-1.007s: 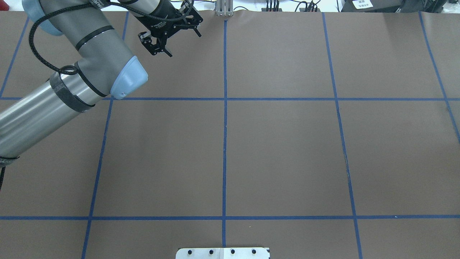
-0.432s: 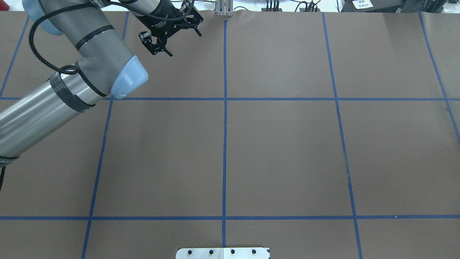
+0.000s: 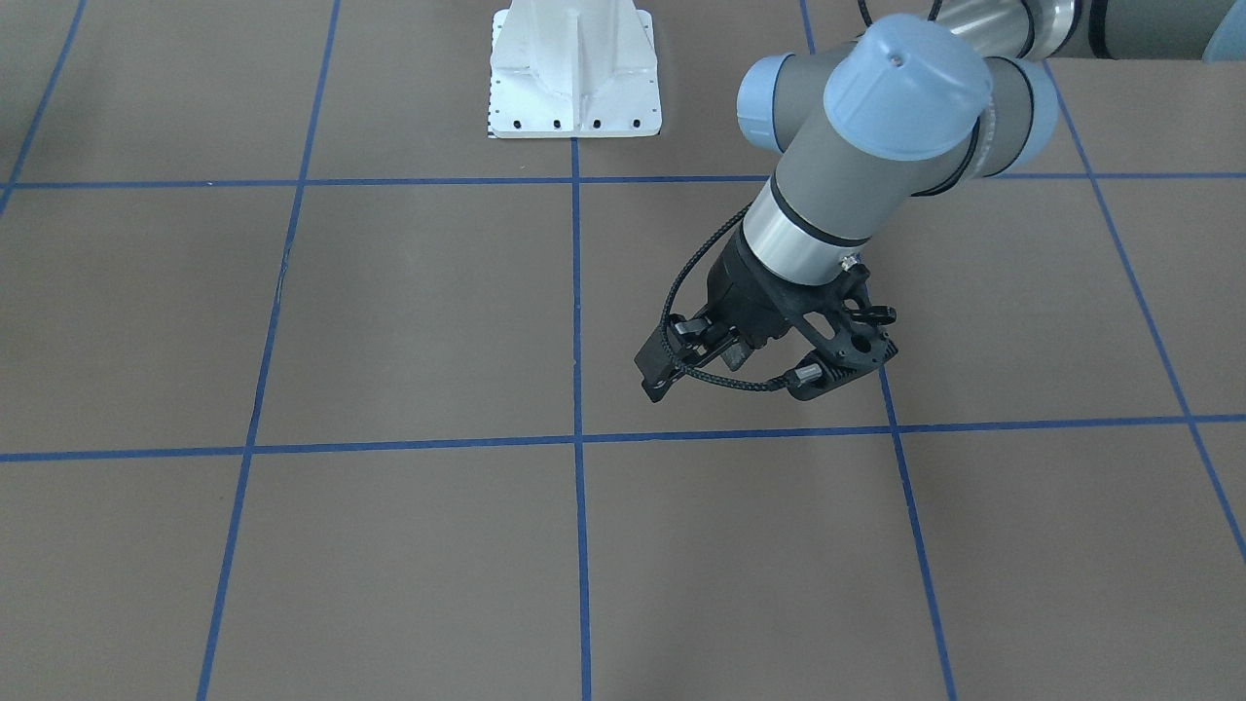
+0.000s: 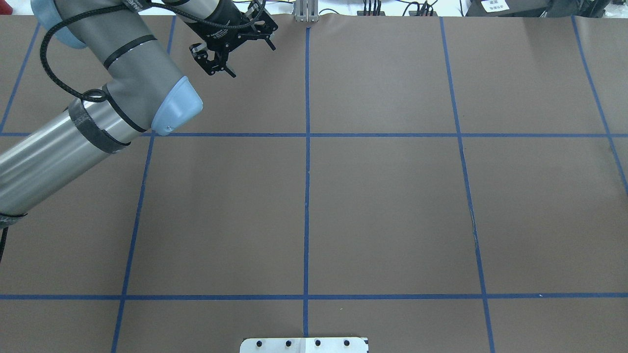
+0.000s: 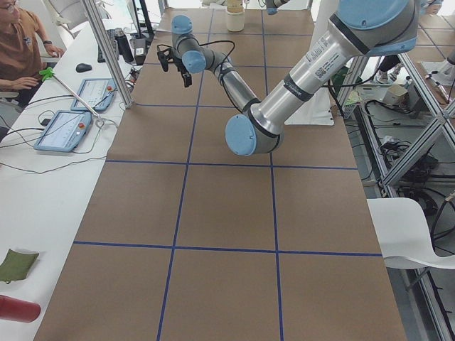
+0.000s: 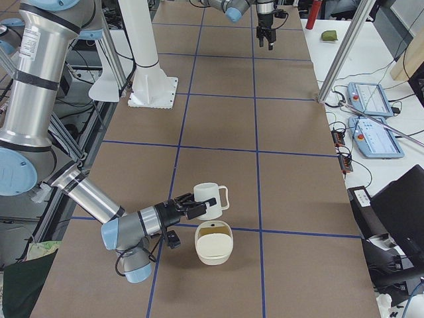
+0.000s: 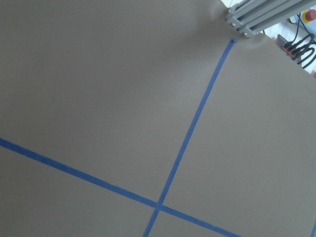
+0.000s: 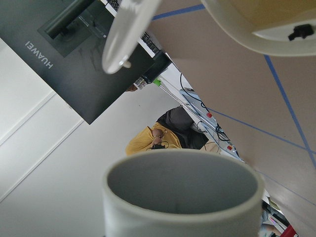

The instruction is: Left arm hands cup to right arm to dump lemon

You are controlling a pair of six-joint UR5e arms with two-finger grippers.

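My left gripper (image 4: 230, 51) hangs open and empty over the table's far left part; it also shows in the front view (image 3: 745, 375). The left wrist view shows mostly bare table. The off-white cup (image 6: 209, 201) is at the right arm's gripper (image 6: 189, 207), high over the table's right end, next to a cream bowl (image 6: 213, 246). That gripper is shut on it. In the right wrist view the cup's (image 8: 182, 197) grey inside shows nothing in it. A dull yellowish patch lies in the bowl; I cannot tell if it is the lemon.
The white arm base plate (image 3: 574, 78) stands at the robot's side. An aluminium post (image 4: 305, 12) and cables line the far edge. Operator pendants (image 6: 371, 119) lie on the side bench. A seated person (image 5: 21, 50) is beside the table.
The left gripper has not moved and stays open. Nothing has moved in the overhead view.
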